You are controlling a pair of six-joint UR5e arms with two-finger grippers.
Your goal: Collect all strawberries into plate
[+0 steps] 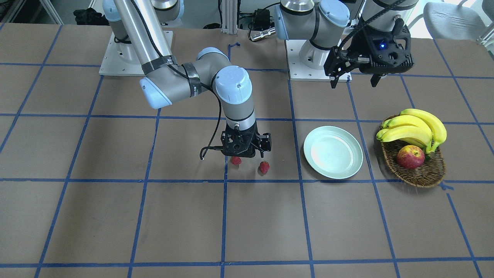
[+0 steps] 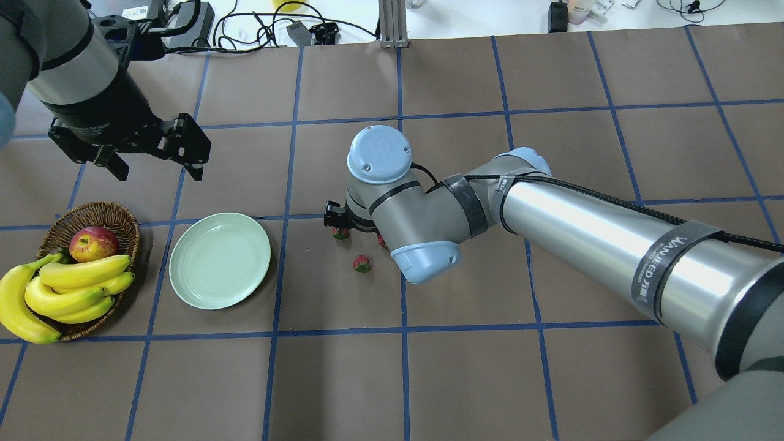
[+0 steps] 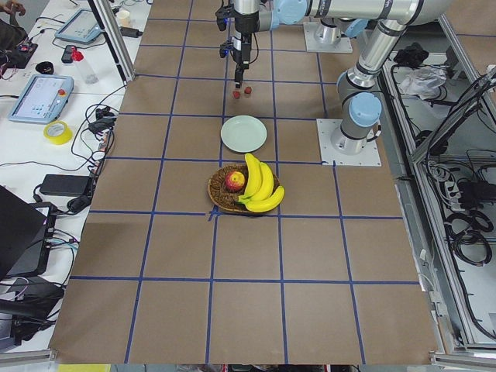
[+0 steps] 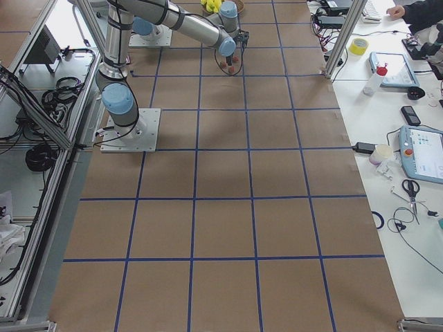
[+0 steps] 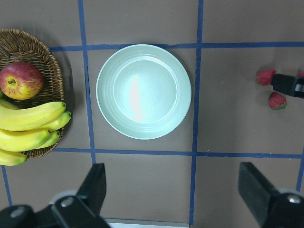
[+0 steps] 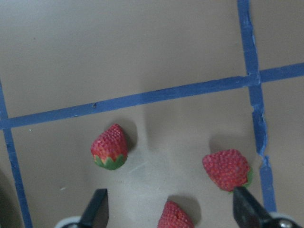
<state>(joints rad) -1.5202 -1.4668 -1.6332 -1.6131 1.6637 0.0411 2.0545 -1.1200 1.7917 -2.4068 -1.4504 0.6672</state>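
The right gripper (image 6: pixel 168 192) is held spread over the strawberries (image 6: pixel 110 147); the plate (image 5: pixel 142 90) is seen at twelve o'clock of the released left gripper (image 5: pixel 171 166).

right arm (image 2: pixel 582 233) stretched far out, forearm near level, last wrist joint turned straight down. right gripper (image 6: pixel 171 209) sits low, pointing down, jaws spread wide, both fingertips (image 6: pixel 97 209) showing at the bottom of its wrist view. left arm (image 2: pixel 73 67) pulled back near its base. left gripper (image 1: pixel 354 79) held high, pointing down, jaws wide apart too.
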